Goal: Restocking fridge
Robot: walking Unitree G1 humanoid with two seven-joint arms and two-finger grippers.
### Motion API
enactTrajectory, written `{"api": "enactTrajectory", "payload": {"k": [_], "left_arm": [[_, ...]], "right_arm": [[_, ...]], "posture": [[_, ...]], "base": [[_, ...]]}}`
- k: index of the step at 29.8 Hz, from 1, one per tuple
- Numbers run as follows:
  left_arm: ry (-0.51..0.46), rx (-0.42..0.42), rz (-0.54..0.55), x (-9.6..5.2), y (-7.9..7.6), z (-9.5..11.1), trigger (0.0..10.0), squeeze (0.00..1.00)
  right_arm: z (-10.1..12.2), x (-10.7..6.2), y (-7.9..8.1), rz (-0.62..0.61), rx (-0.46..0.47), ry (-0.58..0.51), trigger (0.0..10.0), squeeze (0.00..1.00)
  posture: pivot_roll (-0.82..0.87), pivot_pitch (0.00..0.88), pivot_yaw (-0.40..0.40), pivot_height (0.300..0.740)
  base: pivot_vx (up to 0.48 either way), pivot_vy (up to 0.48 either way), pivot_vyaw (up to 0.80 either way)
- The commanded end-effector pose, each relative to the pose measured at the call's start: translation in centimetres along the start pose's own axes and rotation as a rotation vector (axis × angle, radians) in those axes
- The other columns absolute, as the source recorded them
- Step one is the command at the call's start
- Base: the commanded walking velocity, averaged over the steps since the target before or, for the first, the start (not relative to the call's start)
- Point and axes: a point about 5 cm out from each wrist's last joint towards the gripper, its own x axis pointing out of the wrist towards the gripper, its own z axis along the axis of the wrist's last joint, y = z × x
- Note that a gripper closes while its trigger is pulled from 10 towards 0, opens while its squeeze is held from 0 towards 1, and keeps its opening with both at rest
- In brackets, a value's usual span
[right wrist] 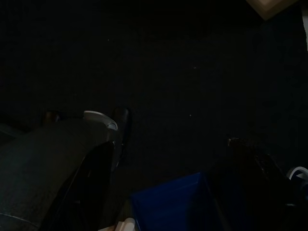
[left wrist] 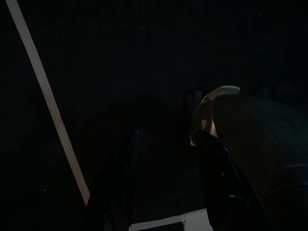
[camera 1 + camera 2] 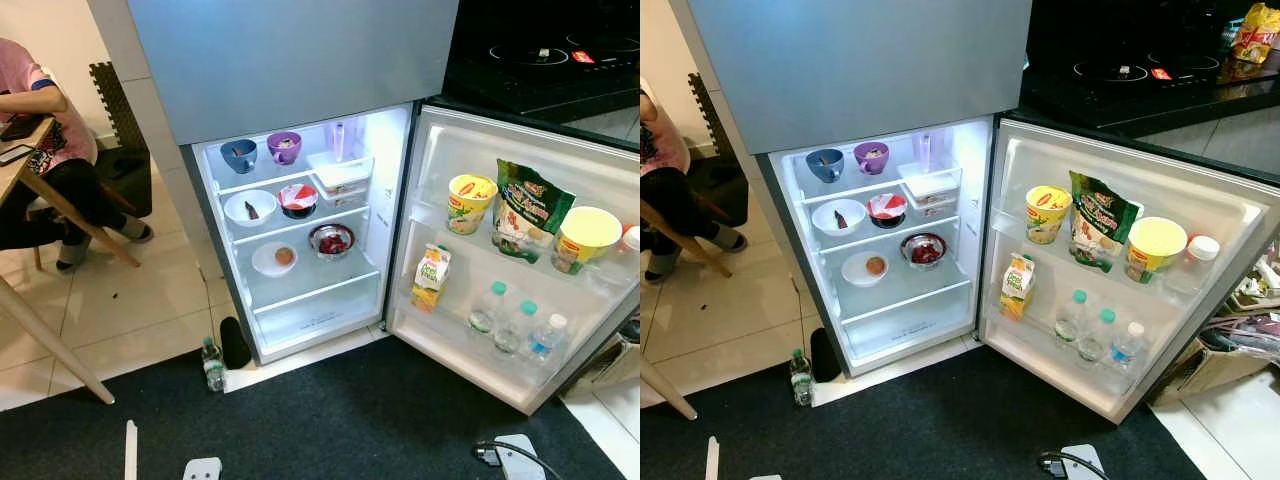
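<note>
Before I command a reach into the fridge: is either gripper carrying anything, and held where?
Nothing is held. The left gripper and right gripper hang over the dark mat, fingers apart with nothing between them.

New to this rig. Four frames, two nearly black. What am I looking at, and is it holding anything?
A humanoid robot is restocking a fridge. The two bright frames come from a stereo camera on its head, looking down at the open fridge. The shelves hold bowls: a blue bowl, a purple bowl, and others below. The door holds two yellow tubs, a green bag, a juice carton and three water bottles. Another bottle stands on the floor by the fridge. A person sits at a table on the left.

The dark frames are wrist cameras looking along each gripper's fingers, arms hanging over the dark mat. They are dim, but show the fingers apart and nothing held.
</note>
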Motion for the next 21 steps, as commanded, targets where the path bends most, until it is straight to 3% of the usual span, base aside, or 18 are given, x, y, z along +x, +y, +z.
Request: {"api": "enactTrajectory", "payload": {"k": [1, 21], "left_arm": [[-0.003, 0.002, -0.004, -0.01, -0.09, -0.07, 10.0, 0.0], [-0.003, 0.004, -0.006, 0.03, -0.19, 0.04, 10.0, 0.0]], "right_arm": [[0.25, 0.03, 0.09, 0.0, -0.011, -0.009, 10.0, 0.0], [0.24, 0.1, 0.54, 0.006, -0.009, -0.003, 10.0, 0.0]], "posture": [[-0.02, 0.0, 0.017, 0.74], [-0.02, 0.0, 0.015, 0.74]], "base": [[0.0, 0.0, 0.0], [0.0, 0.0, 0.0]]}}
